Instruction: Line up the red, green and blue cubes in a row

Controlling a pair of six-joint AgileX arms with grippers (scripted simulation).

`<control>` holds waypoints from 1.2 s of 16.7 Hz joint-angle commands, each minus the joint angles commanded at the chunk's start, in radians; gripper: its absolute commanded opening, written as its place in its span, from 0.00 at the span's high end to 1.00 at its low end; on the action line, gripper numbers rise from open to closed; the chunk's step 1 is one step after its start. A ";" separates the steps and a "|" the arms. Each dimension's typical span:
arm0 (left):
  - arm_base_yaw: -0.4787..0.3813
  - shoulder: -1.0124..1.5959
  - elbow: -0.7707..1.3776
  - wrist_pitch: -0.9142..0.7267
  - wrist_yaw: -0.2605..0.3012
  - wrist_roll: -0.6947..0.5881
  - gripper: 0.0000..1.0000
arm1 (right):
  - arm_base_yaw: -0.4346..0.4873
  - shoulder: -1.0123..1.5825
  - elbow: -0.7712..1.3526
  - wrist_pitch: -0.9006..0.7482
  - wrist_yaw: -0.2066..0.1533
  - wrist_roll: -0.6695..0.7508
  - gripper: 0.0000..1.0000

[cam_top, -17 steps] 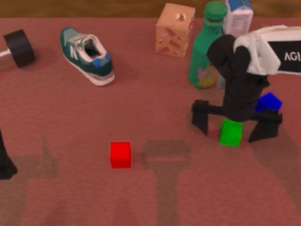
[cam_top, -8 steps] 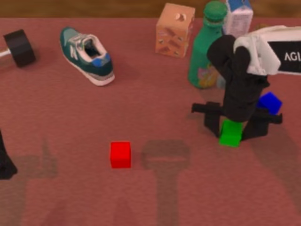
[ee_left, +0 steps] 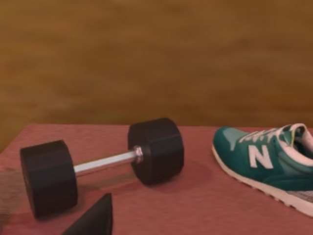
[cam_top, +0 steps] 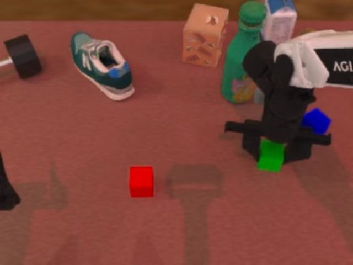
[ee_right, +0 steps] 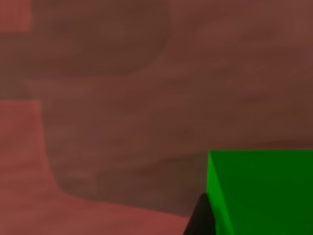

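The surface [cam_top: 83,143] is looking like rough red cloth; the dumbbell [ee_left: 102,164] is showing a shiny metal bar.

Shoe [cam_top: 103,64] lies right of dumbbell [cam_top: 21,56], left of box [cam_top: 205,35].

overhead view of table [cam_top: 165,127], two low wrist close-ups

Table [cam_top: 83,143] holds red cube [cam_top: 141,181], shoe [cam_top: 102,65], dumbbell [ee_left: 100,164].
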 joint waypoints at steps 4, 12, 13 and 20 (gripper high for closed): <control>0.000 0.000 0.000 0.000 0.000 0.000 0.00 | -0.003 -0.016 0.003 -0.008 0.007 -0.004 1.00; 0.000 0.000 0.000 0.000 0.000 0.000 0.00 | 0.005 -0.090 0.144 -0.231 0.007 -0.005 1.00; 0.000 0.000 0.000 0.000 0.000 0.000 0.00 | 0.005 -0.099 0.156 -0.247 0.007 -0.006 1.00; 0.000 0.000 0.000 0.000 0.000 0.000 0.00 | 0.040 -0.085 0.187 -0.266 0.007 0.013 1.00</control>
